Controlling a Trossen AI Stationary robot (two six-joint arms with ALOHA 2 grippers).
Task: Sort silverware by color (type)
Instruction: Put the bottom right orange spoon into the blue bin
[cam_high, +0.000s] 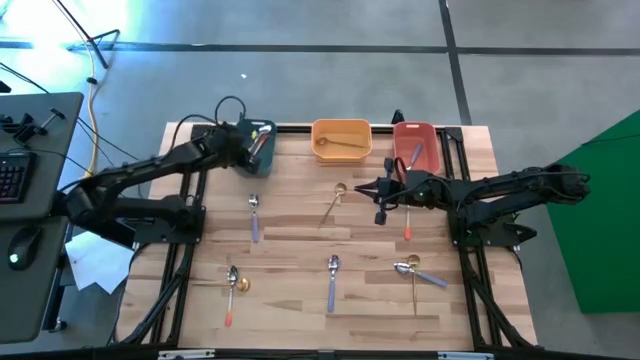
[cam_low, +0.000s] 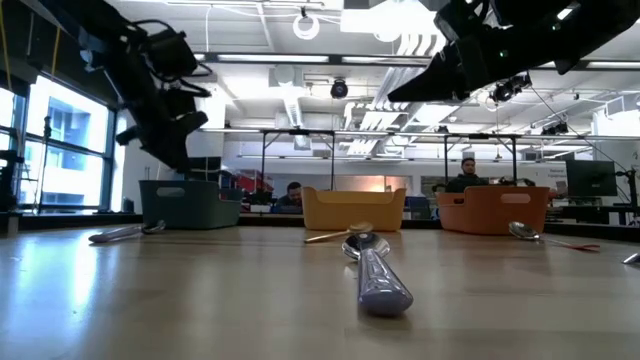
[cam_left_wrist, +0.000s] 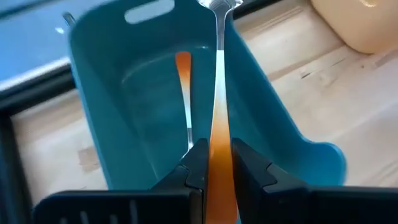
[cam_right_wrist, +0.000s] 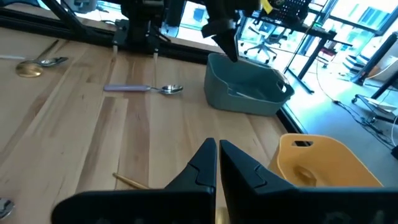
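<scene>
My left gripper (cam_high: 258, 145) hangs over the teal bin (cam_high: 262, 133) at the far left of the table, shut on a red-handled spoon (cam_left_wrist: 217, 81). Another red-handled spoon (cam_left_wrist: 184, 93) lies on the floor of that bin (cam_left_wrist: 112, 124). My right gripper (cam_high: 366, 188) hovers shut above the table's middle, between a gold spoon (cam_high: 335, 200) and a red-handled spoon (cam_high: 407, 226), touching nothing. In the right wrist view its fingers (cam_right_wrist: 217, 158) point toward the teal bin (cam_right_wrist: 245, 90), with the gold handle (cam_right_wrist: 130, 182) lying on the wood close by. My left gripper pinches the spoon's red handle (cam_left_wrist: 219, 146) between its two fingers. The spoon lies along the fingers, and its metal head (cam_left_wrist: 217, 5) points away past the fingertips. It is lifted clear, above the inside of the teal bin.
The orange bin (cam_high: 341, 139) holds a gold spoon; the red bin (cam_high: 416, 146) holds a blue-handled one. Flat on the wood lie blue-handled spoons (cam_high: 254, 215) (cam_high: 332, 280), a red and gold pair (cam_high: 232, 285) near left, and a gold and blue pair (cam_high: 415, 270) near right.
</scene>
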